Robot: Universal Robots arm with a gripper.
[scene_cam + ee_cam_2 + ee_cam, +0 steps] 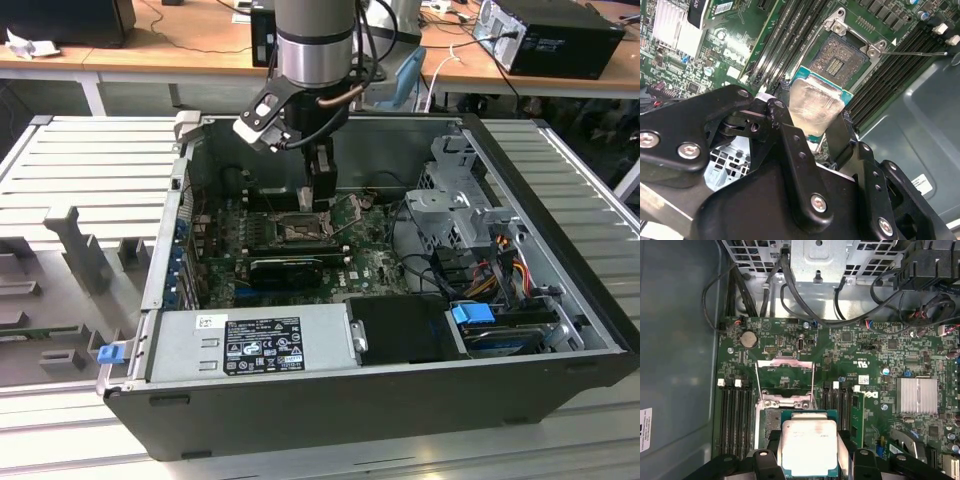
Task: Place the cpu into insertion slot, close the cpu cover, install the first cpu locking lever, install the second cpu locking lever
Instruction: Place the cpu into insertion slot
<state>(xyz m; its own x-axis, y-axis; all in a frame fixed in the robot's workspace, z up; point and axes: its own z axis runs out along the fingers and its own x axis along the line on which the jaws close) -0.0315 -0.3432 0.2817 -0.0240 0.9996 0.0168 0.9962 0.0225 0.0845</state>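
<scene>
gripper (809,125): reaching down into the open computer case, black fingers (782,120) clamping the cpu by two opposite edges.
cpu (807,447): hanging in the grip with its pale silver face showing in both wrist views, green rim edging it, faint print on the metal; hovering just over the near edge of the insertion slot and not seated in it.
insertion slot (837,62): lying open beyond the chip, dark pin grid bare inside a silvery frame.
cpu cover (785,361): standing raised at the far side of the socket, green board showing through its window.
locking lever (920,53): sticking out as a thin metal rod from a corner of the socket frame, lying across the black memory slots (892,75).
motherboard (865,355): lying flat on the case floor, carrying a round coin cell (748,338), a finned silver heatsink (917,395) and small white stickers with dark print.
cables (805,310): looping in black bundles from the metal drive cage (817,260) towards the board.
case wall (680,365): showing plain grey, bearing a white sticker (644,422) at its edge.
power supply (255,345): sitting at the front of the case in the exterior view, wearing a black-and-white label (262,343).
desk (180,45): standing behind the bench, holding another dark computer (550,35).
</scene>
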